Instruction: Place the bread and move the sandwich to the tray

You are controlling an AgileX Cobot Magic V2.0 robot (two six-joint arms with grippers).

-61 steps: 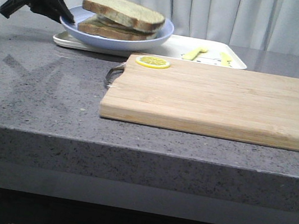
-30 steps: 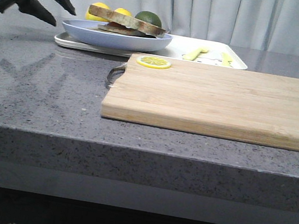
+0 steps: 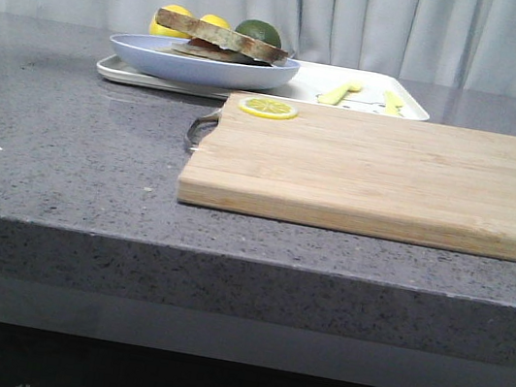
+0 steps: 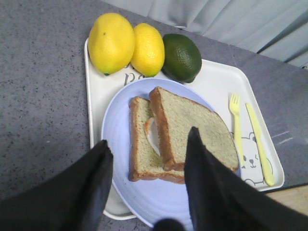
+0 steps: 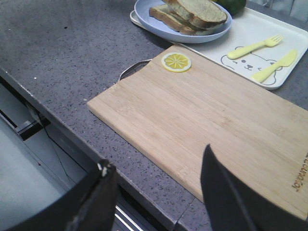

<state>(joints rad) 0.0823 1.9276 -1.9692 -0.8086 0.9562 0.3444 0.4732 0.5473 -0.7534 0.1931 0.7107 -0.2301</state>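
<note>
Sits at upper left of the front frame: brown-crusted sandwich (image 3: 222,39) of two bread slices, on a pale blue round plate (image 3: 203,63), itself resting on the large flat white rectangular tray (image 3: 307,82) with low rim. Seen from the left wrist, near frame centre: top thick squarish bread slice (image 4: 195,126) shifted off the lower one, a sliver of white fried egg (image 4: 152,134) showing between them. Looks already delivered, judging by how things lie.

Likely light, soft and springy; crumb probably compresses and tears under a hard pinch. Stack unglued, so the top slice would probably slide if tilted. Egg looks slick and fragile. Better taken by the plate rim, stiff and smooth though perhaps slippery, kept level.

Left claw (image 4: 147,151) spread wide, dark fingers (image 4: 98,173) at lower frame, hanging above the plate, touching nothing, holding nothing. Right claw (image 5: 156,192) likewise spread and empty, at the bottom of its frame over the near edge of the light wooden rectangular cutting board (image 5: 216,120).

On the tray beside the plate: two yellow lemons (image 4: 127,45), a dark green avocado (image 4: 181,57), a pale yellow plastic fork (image 4: 235,120) and knife (image 4: 259,142). On the board's far-left corner, a yellow lemon slice (image 3: 268,108). Beneath all, grey speckled stone counter (image 3: 69,144).
</note>
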